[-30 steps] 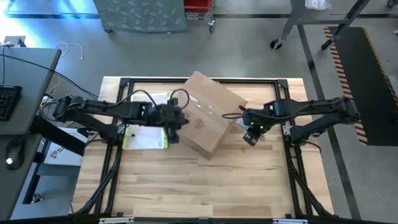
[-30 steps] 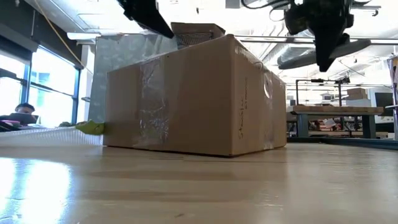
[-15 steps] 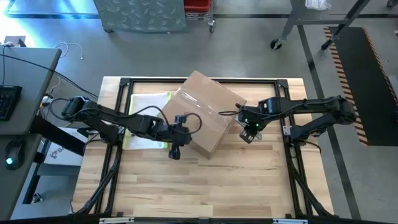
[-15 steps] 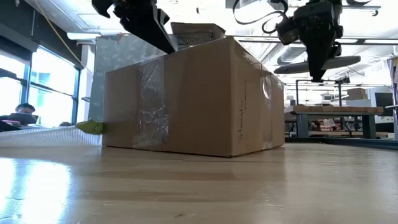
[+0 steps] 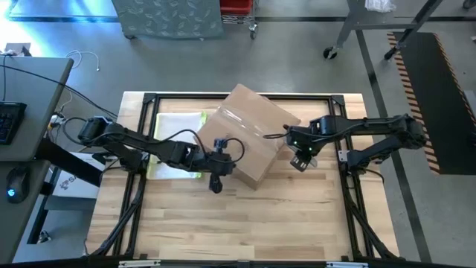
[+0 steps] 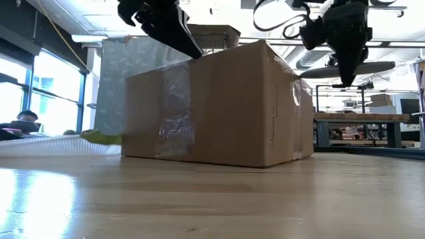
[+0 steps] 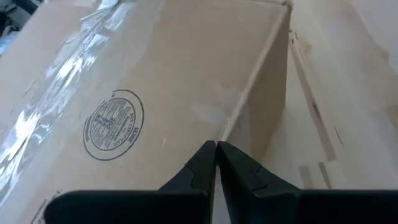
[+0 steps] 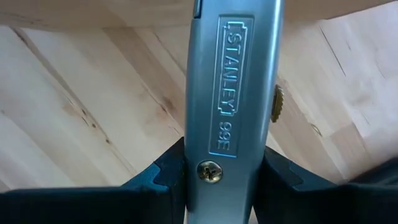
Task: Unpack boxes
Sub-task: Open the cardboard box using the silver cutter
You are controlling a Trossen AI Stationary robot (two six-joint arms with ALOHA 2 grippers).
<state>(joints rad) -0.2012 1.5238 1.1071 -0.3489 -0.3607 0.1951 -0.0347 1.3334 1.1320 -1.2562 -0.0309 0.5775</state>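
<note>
- Carton [image 5: 251, 143]: one brown corrugated box, taped and still sealed, is set at an angle in the middle of the table [image 5: 245, 223]; a clear tape strip and a round printed stamp [image 7: 114, 124] are seen on its top face.
- Flat clear sleeve [image 5: 175, 143]: it is laid on the table just beside the carton, on the left arm's side, partly under that arm.
- Left gripper [image 5: 216, 184]: it is placed at the carton's near top edge, fingertips [image 7: 205, 155] pressed together with nothing between them, and it is judged to be resting on or just off the cardboard there.
- Right gripper [image 5: 300, 161]: it is held just beside the carton's right side, above the table, with the fingers [image 8: 168, 171] clamped on a grey metal utility knife [image 8: 231, 93].
- Risk, left side: the carton may be slid or turned by a push from the closed fingertips, since nothing is seen to brace it; the tape seam would then be moved away from the knife.
- Risk, right side: the knife may be twisted in the clamp when it is pressed on the tape, or driven too deep, so that the contents are cut.
- Risk, both: whether the blade is out cannot be told.
</note>
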